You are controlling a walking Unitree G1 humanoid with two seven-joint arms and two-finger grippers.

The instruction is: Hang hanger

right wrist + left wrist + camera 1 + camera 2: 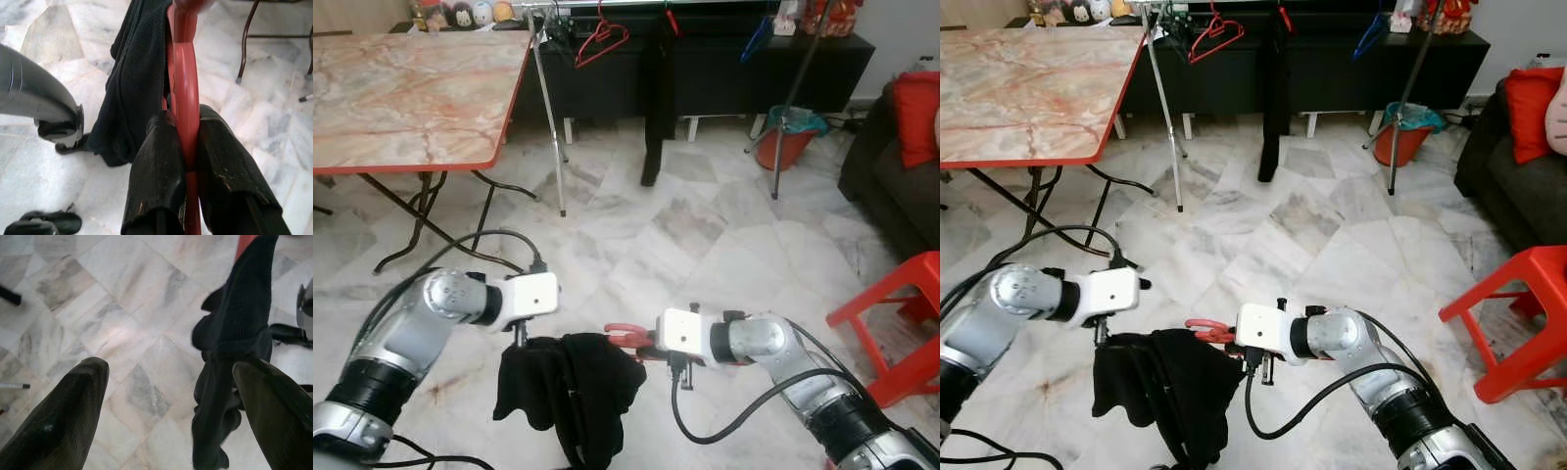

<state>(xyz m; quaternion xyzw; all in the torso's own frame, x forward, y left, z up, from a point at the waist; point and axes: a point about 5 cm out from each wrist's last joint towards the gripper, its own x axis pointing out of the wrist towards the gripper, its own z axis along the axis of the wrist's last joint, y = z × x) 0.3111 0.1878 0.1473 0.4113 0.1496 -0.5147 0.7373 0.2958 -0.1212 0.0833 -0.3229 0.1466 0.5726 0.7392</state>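
A marble-topped folding table (401,93) stands at the left. A red stool (901,313) sits at the right, near a dark sofa (891,166). An orange bin (785,137) stands farther back.

My head views are evenly lit and sharp, with a soft white glare on the marble floor (607,245) near centre and the dark cabinet (705,69) at 12 o'clock in shade. My left claw's fingers (63,416) are blurred close up; my right claw's fingers (161,176) look slightly soft, floor behind bright.
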